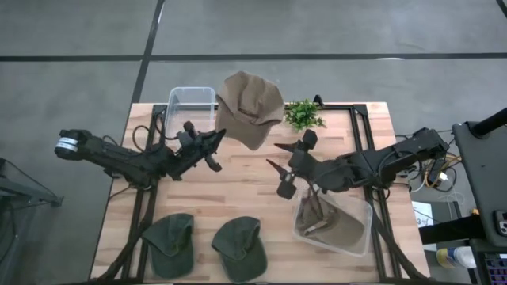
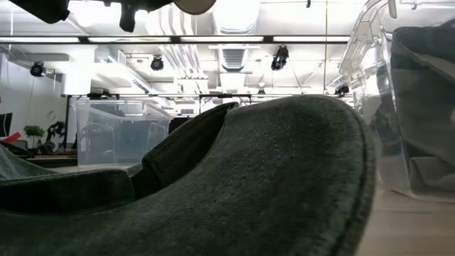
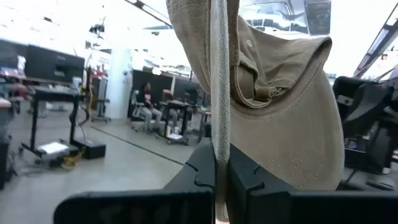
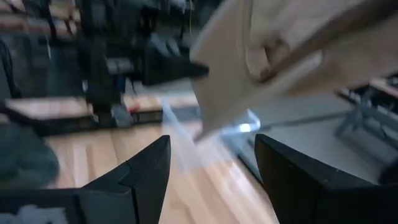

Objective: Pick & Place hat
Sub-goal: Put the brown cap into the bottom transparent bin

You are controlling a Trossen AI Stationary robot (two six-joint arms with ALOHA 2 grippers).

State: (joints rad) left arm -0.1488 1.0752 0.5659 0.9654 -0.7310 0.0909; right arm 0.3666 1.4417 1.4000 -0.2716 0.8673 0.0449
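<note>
**Tan hat held aloft by left gripper**

The left gripper (image 1: 215, 142) is pressed together on the edge of the tan hat (image 1: 249, 111), which hangs above the far middle of the wooden table (image 1: 238, 190), beside an empty clear bin (image 1: 191, 105). In the left wrist view the fingers (image 3: 239, 171) pinch the hat's brim. The right gripper (image 1: 279, 156) stands spread, near the hat but apart from it, holding nothing. 2 green caps (image 1: 169, 244) lie at the table's near edge. A second clear bin (image 1: 333, 224) holds tan hats. A small plant (image 1: 303, 115) sits at the far edge.
</note>
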